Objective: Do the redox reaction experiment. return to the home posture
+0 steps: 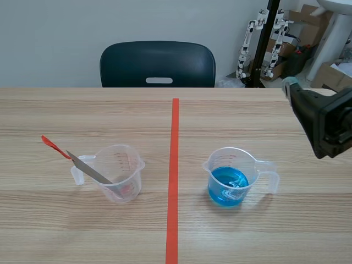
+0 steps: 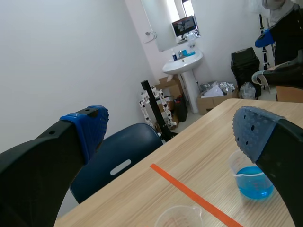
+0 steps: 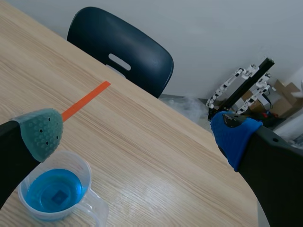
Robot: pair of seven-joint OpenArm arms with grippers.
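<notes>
Beaker of blue liquid (image 1: 228,184) stands below our right gripper (image 3: 137,135), the nearer one, and we see both it and left gripper (image 2: 173,130) spread, empty.

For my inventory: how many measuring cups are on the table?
2. The cup of blue liquid stands right of the tape line; the clear cup holding a tool, left of it.

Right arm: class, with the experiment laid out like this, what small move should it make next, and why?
Probably raise the right gripper and bring it a little further left, toward home. It is open and empty, the blue cup stands alone, and the tool rests in the other cup, so nothing seems left to handle.
</notes>
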